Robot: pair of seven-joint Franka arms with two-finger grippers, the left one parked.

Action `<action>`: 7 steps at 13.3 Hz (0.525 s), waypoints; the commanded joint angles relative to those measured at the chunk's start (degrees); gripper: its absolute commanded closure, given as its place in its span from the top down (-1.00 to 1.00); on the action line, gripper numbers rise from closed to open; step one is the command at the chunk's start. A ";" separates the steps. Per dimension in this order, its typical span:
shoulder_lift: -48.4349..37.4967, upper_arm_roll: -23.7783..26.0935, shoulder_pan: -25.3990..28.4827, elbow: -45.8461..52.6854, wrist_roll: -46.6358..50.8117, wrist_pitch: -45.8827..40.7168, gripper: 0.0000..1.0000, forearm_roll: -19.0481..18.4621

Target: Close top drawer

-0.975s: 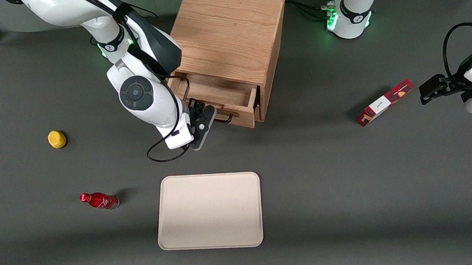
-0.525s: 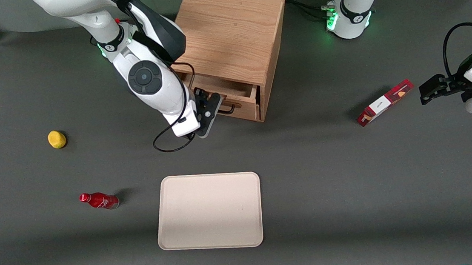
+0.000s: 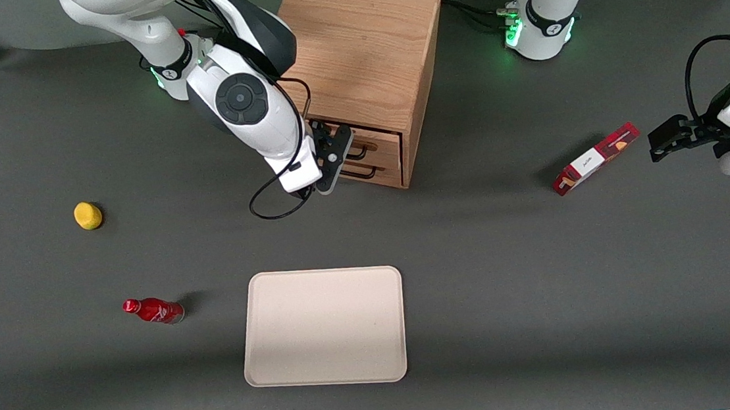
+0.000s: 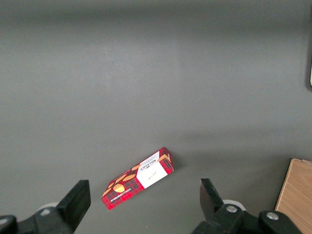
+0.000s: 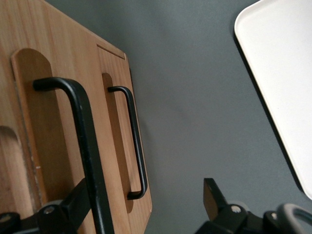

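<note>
Front view: the top drawer point(image 3: 378, 146) sits pushed in, its face about level with the lower drawer point(image 3: 375, 171) in the oak cabinet point(image 3: 358, 47) on the worktop point(image 3: 543, 282), so the closing looks done. The pincer point(image 3: 333, 156) rests at the drawer front.

Right wrist view: the pincer's fingers point(image 5: 214, 197) stand apart, open, straddling the top drawer's black handle point(image 5: 83, 141); only withdrawal seems left.
</note>
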 commanded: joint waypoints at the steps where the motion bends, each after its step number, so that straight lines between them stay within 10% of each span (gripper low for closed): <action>1: -2.35 0.74 0.14 -2.45 1.89 1.08 1.00 0.57; 7: -4.54 0.66 -1.00 -1.84 1.63 -1.10 1.00 4.86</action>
